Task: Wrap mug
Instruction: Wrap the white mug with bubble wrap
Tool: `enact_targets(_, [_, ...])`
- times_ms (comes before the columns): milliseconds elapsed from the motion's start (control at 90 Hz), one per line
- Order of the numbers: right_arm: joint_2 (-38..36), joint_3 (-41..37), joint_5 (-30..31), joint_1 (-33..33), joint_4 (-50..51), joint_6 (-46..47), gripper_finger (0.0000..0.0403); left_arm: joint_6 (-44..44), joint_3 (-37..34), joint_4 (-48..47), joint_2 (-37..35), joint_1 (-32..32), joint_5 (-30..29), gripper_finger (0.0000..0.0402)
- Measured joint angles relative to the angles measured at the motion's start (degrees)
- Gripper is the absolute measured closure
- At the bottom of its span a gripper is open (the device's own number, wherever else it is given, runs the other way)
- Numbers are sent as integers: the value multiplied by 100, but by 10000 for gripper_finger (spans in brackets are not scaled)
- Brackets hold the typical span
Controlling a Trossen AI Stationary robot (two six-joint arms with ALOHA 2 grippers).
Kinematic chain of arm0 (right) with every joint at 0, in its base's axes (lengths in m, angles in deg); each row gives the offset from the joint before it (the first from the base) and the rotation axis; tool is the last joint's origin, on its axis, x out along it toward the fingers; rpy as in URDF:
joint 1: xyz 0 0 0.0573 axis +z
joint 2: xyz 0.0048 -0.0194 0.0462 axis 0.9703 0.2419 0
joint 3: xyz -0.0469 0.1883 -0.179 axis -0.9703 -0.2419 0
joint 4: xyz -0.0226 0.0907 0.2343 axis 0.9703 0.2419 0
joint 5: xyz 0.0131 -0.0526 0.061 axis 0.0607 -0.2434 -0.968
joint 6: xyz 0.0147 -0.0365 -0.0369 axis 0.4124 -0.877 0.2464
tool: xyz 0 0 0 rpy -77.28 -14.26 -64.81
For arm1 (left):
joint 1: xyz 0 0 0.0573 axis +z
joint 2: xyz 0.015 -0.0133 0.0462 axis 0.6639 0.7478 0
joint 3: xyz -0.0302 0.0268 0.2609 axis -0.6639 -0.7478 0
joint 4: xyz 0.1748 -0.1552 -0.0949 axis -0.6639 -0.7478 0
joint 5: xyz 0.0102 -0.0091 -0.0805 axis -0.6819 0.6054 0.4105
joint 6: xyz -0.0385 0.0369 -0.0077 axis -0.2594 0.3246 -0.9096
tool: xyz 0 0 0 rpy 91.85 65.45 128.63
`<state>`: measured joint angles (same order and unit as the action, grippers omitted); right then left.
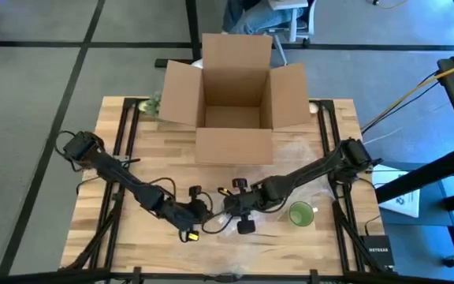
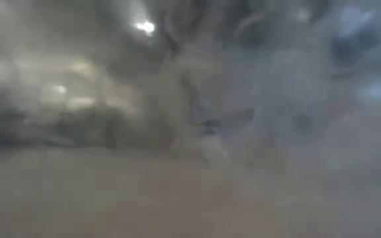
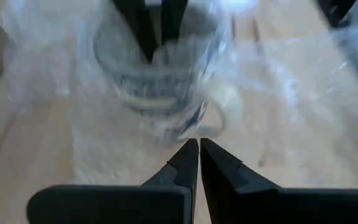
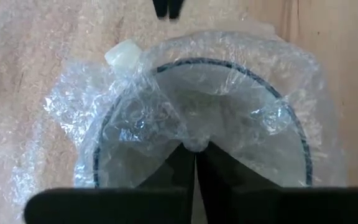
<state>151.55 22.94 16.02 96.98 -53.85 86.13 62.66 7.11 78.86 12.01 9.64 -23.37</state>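
High view puts the left gripper (image 1: pixel 198 214) at the table's (image 1: pixel 109 189) front middle, its fingers pressed together, apparently pinching the bubble wrap (image 4: pixel 73 106) just beside the mug (image 4: pixel 197 124). Immediately right, the right gripper (image 1: pixel 232 207) has its fingers shut on wrap pushed into the mug's mouth. I'd keep the film taut while tucking. A green cup (image 1: pixel 301 214) stands farther right.

Both arms are reaching inward over the table's front half, meeting near its middle. The left gripper (image 3: pixel 199 163) is showing its fingers pressed together, and the right gripper (image 4: pixel 194 163) is likewise pinching its fingers closed.
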Motion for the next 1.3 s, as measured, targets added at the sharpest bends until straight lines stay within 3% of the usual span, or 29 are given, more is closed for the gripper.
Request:
enact_targets(211, [0, 0, -1, 0, -36, -2, 400, 106, 3, 289, -15, 57, 40, 402])
enact_targets(456, [2, 0, -3, -2, -118, -207, 400, 422, -4, 1010, 217, 344, 534, 402])
enact_targets(578, [2, 0, -7, -1, -119, -292, 400, 155, -6, 1347, 281, 494, 778, 402])
enact_targets(1300, [2, -2, -12, 0, -313, -315, 400, 322, 9, 2059, 836, 540, 710, 402])
